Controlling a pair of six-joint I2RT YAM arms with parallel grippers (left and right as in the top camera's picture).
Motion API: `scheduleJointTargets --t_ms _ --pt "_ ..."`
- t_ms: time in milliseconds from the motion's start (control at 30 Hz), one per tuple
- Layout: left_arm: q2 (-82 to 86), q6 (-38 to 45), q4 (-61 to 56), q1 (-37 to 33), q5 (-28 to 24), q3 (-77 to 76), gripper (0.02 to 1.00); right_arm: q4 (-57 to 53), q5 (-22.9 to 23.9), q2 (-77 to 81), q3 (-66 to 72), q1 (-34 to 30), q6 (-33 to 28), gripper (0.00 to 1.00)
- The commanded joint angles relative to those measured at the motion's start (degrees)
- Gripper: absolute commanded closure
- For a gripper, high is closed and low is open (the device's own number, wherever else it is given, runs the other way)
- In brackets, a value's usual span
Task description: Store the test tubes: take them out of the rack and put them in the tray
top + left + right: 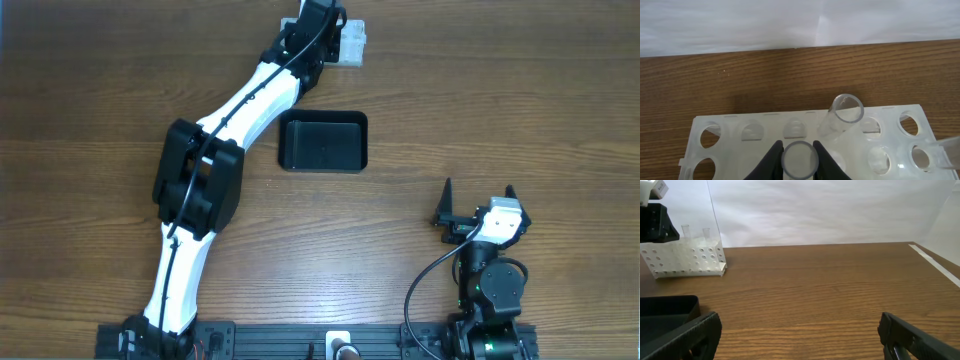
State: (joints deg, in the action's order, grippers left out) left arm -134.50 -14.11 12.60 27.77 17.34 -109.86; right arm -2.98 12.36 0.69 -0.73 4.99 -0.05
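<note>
Left wrist view: left gripper [797, 148] clamps a clear cylindrical test tube [799, 161] in the white plastic rack [740, 134]; right gripper [479, 200] gapes empty.

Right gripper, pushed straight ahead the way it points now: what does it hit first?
Nothing nearby: the right gripper faces bare table; the tray and rack lie off to its side. Depth beyond is unclear.

Lab setup: test-tube rack [685, 260], wood worktop [500, 100].
</note>
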Motion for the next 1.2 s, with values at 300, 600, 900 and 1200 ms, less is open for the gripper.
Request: scheduleJointTargets --t_ms 300,600,900,1200 --pt "0.72 0.46 -0.37 -0.24 -0.39 -1.60 0.879 0.00 -0.28 -0.39 0.44 0.31 -0.22 0.007" --pt "8.44 3.61 0.28 -0.24 -0.04 -1.57 0.893 0.00 -0.31 -0.39 0.44 0.31 -0.22 0.009" --pt "20.72 6.21 3.32 0.13 0.48 -1.57 0.899 0.00 -0.28 -0.39 0.44 0.31 -0.22 0.007" --pt "28.87 -9.57 32.74 2.10 -2.34 -1.55 0.904 0.00 -0.28 -0.39 0.44 0.31 -0.22 0.009"
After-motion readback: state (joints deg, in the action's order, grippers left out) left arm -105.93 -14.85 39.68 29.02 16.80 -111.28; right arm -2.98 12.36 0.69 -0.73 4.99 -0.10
